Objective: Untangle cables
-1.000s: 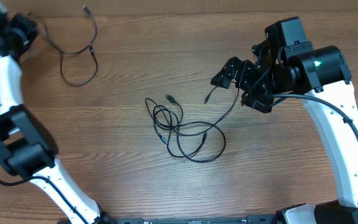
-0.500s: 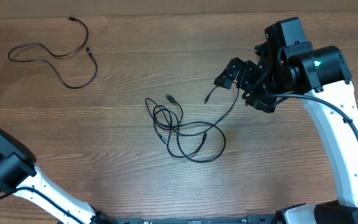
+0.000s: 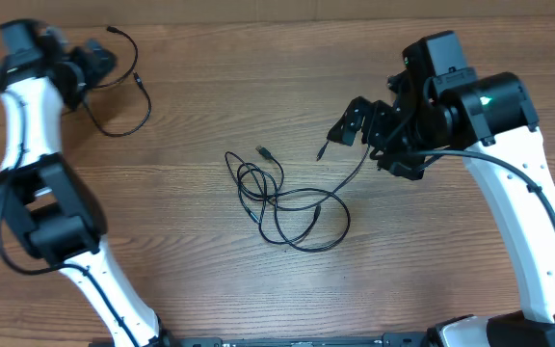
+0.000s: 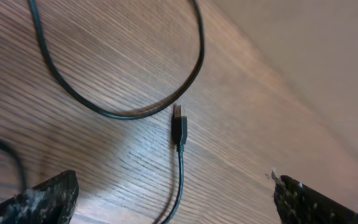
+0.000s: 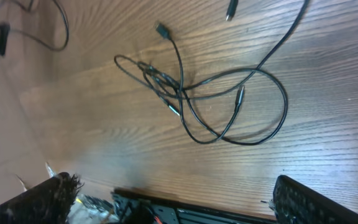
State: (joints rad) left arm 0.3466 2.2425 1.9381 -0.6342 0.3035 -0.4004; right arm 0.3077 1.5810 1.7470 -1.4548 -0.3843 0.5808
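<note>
The left arm [image 3: 19, 106] and right arm [image 3: 523, 207] have white rounded links with black joints. The right one bears a green light [image 3: 490, 97] and a thin black wire [image 3: 509, 166].

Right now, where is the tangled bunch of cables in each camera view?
Overhead: the tangled cables lie at the picture's centre.
Left wrist: not in it; only a separate cable shows.
Right wrist: centre, slightly high.
Shared landmark: the plug end above the tangle, overhead and right wrist.
</note>
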